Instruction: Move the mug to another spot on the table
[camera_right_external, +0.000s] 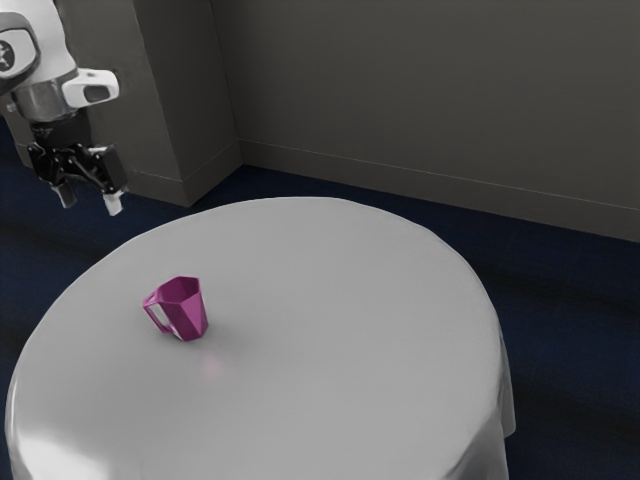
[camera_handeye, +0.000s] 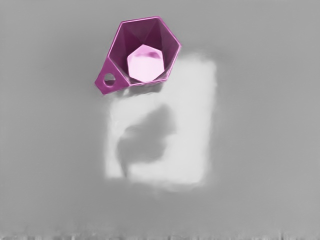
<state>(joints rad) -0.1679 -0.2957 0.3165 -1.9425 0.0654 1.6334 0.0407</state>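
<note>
1. The round table (camera_right_external: 350, 300) is draped in a pale grey cloth that hangs over its edges; it stands on a dark blue floor (camera_right_external: 570, 300) in front of grey walls (camera_right_external: 420, 80).
2. The mug (camera_right_external: 178, 308) is magenta and faceted. It stands upright on the table, in the half toward the exterior view's left, well in from that edge and roughly midway between the far and near edges.
3. Its handle (camera_right_external: 158, 318) points toward the table's edge on the exterior view's left.
4. The arm (camera_right_external: 40, 60) comes in at the exterior view's upper left and hangs high, about over the table's far edge on that side.
5. The fingers (camera_right_external: 112, 195) point downward and stand spread apart, with nothing between them; they are well apart from the mug and touch nothing.
6. In the wrist view the mug (camera_handeye: 142, 57) is seen from above: its angular rim is open, the paler bottom shows inside, and the handle (camera_handeye: 107, 80) is a small tab with a round hole.
7. Just beside the mug on the table (camera_handeye: 260, 150) lies a bright, roughly rectangular patch (camera_handeye: 190, 125), and inside it a dark blurred shadow (camera_handeye: 145, 137).
8. The mug is empty as far as its inside shows.
</note>
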